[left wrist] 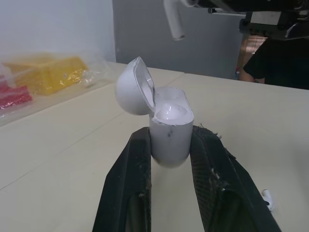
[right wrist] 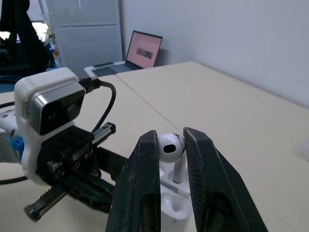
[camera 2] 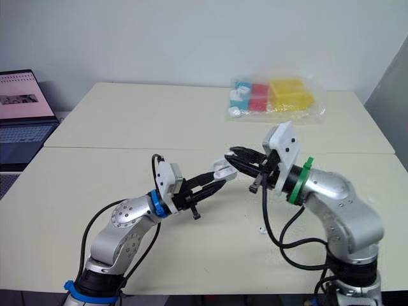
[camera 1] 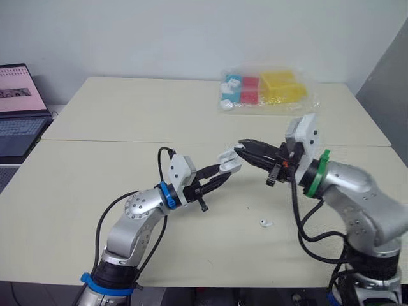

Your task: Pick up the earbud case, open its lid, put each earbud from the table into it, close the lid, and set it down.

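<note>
My left gripper [left wrist: 169, 145] is shut on the white earbud case [left wrist: 169, 130], held above the table with its lid [left wrist: 134, 87] swung open. My right gripper [right wrist: 171, 150] is shut on a white earbud [right wrist: 170, 149] and holds it just above the case's open top [right wrist: 174, 203], stem pointing down. In the head views the two grippers meet over the middle of the table, with the case [camera 1: 228, 160] at the left fingertips and the right gripper [camera 1: 242, 148] close above it. A second earbud [camera 1: 266, 222] lies on the table in front of the right arm.
A clear bag [camera 1: 266, 89] of red, yellow and blue items lies at the table's far side. A laptop [camera 1: 20, 108] stands open off the left edge. A seam [camera 1: 95, 141] runs across the cream table.
</note>
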Controlling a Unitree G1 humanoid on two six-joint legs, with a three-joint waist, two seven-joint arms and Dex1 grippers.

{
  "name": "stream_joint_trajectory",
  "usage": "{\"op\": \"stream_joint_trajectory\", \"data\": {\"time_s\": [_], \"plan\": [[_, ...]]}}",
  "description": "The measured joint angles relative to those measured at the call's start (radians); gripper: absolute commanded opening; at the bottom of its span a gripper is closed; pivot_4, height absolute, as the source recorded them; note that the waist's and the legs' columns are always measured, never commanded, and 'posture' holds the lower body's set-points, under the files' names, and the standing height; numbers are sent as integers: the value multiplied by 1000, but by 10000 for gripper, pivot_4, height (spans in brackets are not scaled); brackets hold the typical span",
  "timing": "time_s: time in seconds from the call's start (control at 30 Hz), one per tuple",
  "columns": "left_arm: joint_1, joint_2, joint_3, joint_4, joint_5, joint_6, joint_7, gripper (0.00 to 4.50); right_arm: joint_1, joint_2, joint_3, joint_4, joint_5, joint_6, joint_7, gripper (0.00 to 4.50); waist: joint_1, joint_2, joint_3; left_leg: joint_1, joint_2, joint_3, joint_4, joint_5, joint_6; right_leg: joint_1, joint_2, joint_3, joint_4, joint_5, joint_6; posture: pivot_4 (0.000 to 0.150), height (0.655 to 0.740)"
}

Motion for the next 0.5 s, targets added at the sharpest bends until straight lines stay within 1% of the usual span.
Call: {"op": "stream_joint_trajectory", "data": {"time_s": [0.13,0.33,0.5], "plan": [[-1,0,0,0,0,1,0,7710,18,-2,49,17,-41,-109,-23,3728,-1,0,0,1,0,0,0,0,0,0,0,0,0,0,0,1500,7400],[-17,1,2,-1,0,2,0,7710,51,-27,83,43,-45,-159,-26,3728,0,0,0,1,0,0,0,0,0,0,0,0,0,0,0,1500,7400],[-17,1,3,-1,0,3,0,7710,82,-54,114,68,-81,-218,-25,3728,0,0,0,0,0,0,0,0,0,0,0,0,0,0,0,1500,7400]]}}
